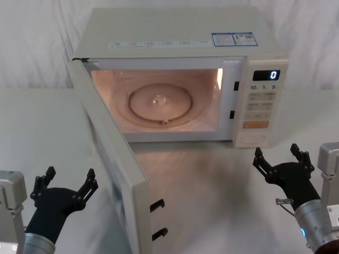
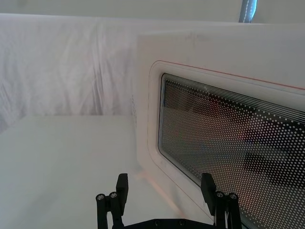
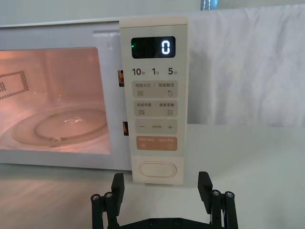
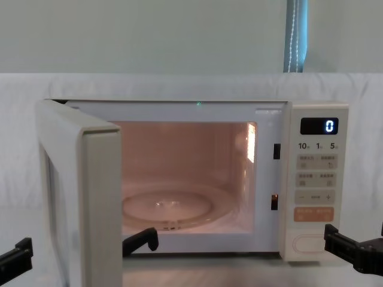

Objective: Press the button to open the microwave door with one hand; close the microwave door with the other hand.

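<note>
The cream microwave door [image 1: 114,164] with its dark window is swung wide open from the boxy cream microwave [image 1: 180,42]; closing is judged outstanding. Left gripper [image 1: 66,185], released, is beside the door; right gripper [image 1: 280,159], released, before the cream pill-shaped button [image 1: 252,139].

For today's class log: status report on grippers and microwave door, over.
Left gripper open, outside the microwave door. Right gripper open, before the button. Door swung open, cavity lit. Nothing in the way.
</note>
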